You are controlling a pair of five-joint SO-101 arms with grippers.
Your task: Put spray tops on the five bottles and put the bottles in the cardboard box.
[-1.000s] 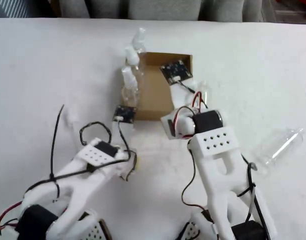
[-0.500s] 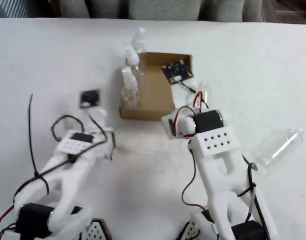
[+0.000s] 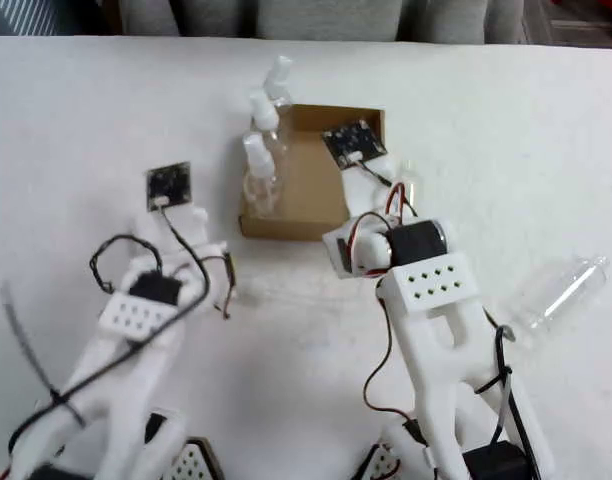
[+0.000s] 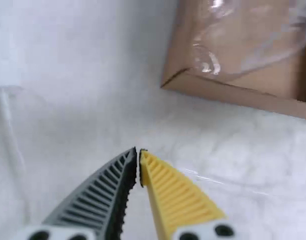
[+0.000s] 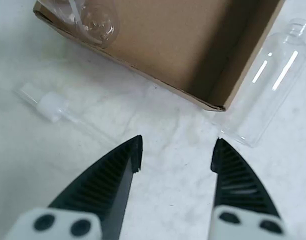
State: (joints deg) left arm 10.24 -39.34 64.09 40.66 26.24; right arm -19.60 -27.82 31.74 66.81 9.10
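The cardboard box [image 3: 316,190] sits mid-table with three clear bottles [image 3: 258,172] wearing white spray tops along its left side. Beside the box's right wall lies an uncapped clear bottle [image 3: 407,184] [image 5: 265,85]. Another clear bottle [image 3: 558,294] lies far right. In the right wrist view, my right gripper [image 5: 175,152] is open with nothing in it, above the table just short of the box's near corner [image 5: 213,102], and a loose spray top [image 5: 50,107] lies beside it. My left gripper [image 4: 139,151] [image 3: 227,290] is shut with nothing held, low over the table left of the box [image 4: 233,85].
The table is white, with open room at the left and front. The right arm's body [image 3: 431,300] reaches from the front edge up to the box. A chair row lines the far edge. A clear object [image 4: 5,115] shows at the edge of the left wrist view.
My left arm has swung left, away from the box's front left corner. The right arm and the bottles have kept still.
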